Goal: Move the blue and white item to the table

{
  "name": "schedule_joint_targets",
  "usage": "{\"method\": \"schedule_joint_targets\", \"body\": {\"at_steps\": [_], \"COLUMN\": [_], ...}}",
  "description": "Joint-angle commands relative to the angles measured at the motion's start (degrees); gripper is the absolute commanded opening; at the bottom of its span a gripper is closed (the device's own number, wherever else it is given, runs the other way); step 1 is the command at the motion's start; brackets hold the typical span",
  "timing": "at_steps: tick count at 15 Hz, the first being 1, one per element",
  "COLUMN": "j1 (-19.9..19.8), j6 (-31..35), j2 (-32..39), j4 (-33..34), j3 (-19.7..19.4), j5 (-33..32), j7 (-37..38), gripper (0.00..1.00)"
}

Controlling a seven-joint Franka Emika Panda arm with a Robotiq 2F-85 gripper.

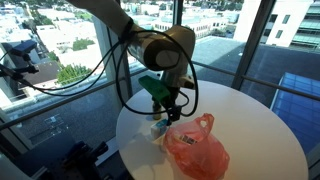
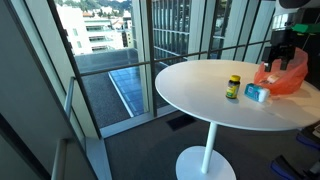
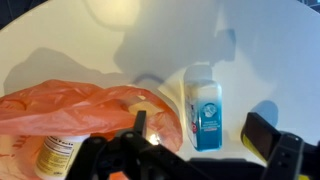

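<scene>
The tool [image 3: 200,128] hanging over the blue and white item [image 3: 203,112] on the tabletop [image 3: 90,40].
Its jaws are standing spread; the item is lying between them, just beside the pink bag [image 3: 80,108], with a white bottle showing inside.

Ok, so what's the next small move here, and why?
Probably lift the gripper straight up and clear. The blue and white item already lies flat on the table, beside the pink bag rather than in it. The wrist view shows the jaws open to either side, not gripping it. Nothing seems held.
</scene>
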Motion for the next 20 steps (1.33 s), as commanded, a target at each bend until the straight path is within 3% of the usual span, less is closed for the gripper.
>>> {"method": "schedule_joint_targets", "body": {"at_steps": [1, 8, 12, 15, 20], "j1": [-0.3, 0.0, 0.1, 0.0, 0.0], "j6": [-3.5, -7.1, -12.3, -14.8, -12.9], "j2": [-5.5, -15.5, -19.7, -21.5, -20.5], "j4": [-1.0, -1.1, 0.4, 0.9, 0.0], "j3": [-1.0, -1.2, -0.6, -0.2, -0.7], "j5": [0.1, -2.4, -3.8, -4.3, -3.1], "j7": [1.6, 5.8, 7.5, 8.5, 6.6], "gripper": [1.00, 1.00, 1.00, 1.00, 1.00]}}
